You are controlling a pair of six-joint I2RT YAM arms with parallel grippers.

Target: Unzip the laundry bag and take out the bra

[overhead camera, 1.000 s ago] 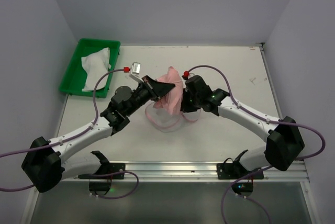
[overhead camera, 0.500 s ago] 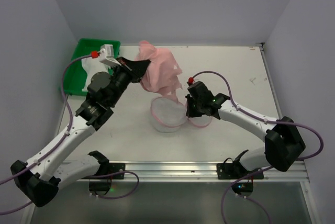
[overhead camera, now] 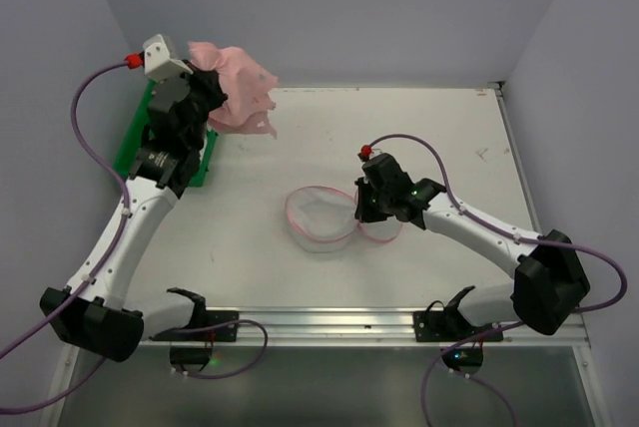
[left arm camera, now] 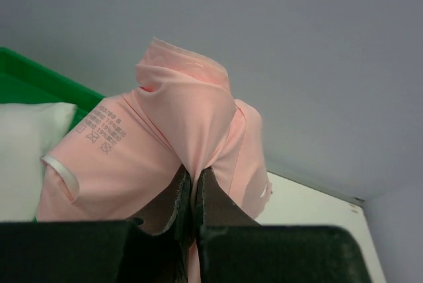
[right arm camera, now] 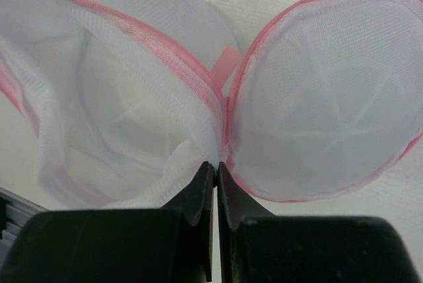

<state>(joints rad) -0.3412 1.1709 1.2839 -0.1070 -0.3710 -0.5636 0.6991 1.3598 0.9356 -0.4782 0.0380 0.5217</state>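
Fingers (left arm camera: 213, 207) of my left gripper (left arm camera: 192, 178) are clamped tight on a single fold of the pink bra (left arm camera: 178, 137), raised high at the far left above the green tray (overhead camera: 135, 148), where a white cloth (left arm camera: 23, 144) lies. That thin pinch is my worry: the bunched fabric hangs loose below the jaws, and a quick swing could, I judge, pull the fold free or let a trailing edge catch the tray's rim, dropping the garment half in and half out. At mid-table (overhead camera: 449, 128) the laundry bag (overhead camera: 319, 215) lies unzipped and looks empty through its mesh, its round lid flap (right arm camera: 324, 98) folded open beside the body. On the right, my right gripper (right arm camera: 215, 167) is closed on the pink-trimmed seam where flap meets body. Any lift or pull from that arm would, in my view, drag the light bag across the table, or the slippery mesh might slide out.
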